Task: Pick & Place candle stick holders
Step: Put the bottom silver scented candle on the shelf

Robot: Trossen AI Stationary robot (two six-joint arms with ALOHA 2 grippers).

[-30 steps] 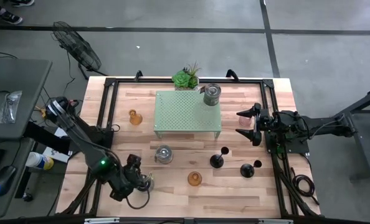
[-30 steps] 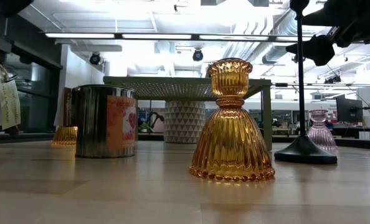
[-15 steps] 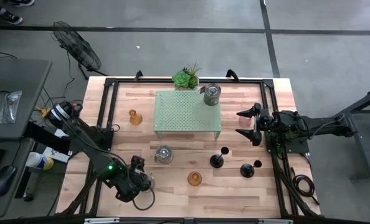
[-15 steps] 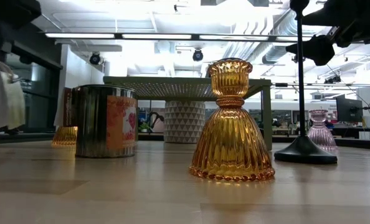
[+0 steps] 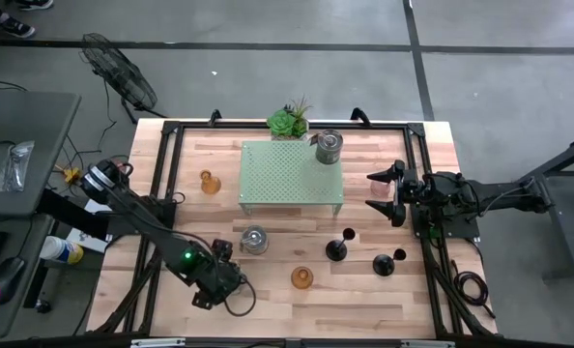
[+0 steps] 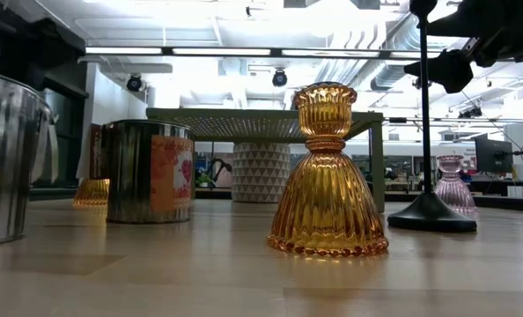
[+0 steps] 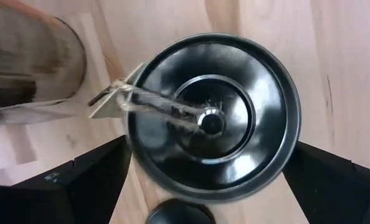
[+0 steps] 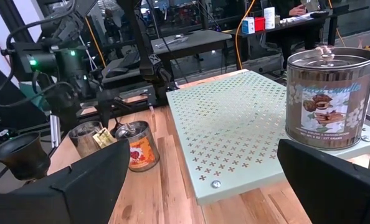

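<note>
We find the left gripper (image 7: 208,163) near the front edge of the pale wooden table (image 5: 364,300), pointing straight down, with the silvery cylindrical tin candle holder (image 7: 213,118) directly beneath it and between its fingers (image 7: 66,186). The fingers stand very wide apart, one on each side of the tin's round wall but not closed on it, so we judge that the pincer does not have hold of it. In the low view the tin's base appears at or just above the wood. Its long axis is upright and in line with the pincer's own, so the coming move should be a straight descent without tipping. A twine loop with a small card tag hangs from the tin's centre; we can read nothing on the tag. Just beyond the pincer, toward the pale green perforated metal stand (image 5: 292,174), sits a second silvery tin with an orange label (image 5: 254,240), and beside the pincer, toward the other arm, an amber ribbed glass holder (image 6: 328,172). The right gripper (image 5: 387,192) waits at the right-hand table edge, spread wide and empty. A third labelled tin (image 8: 330,99) stands on the perforated stand; its script is partly readable.
</note>
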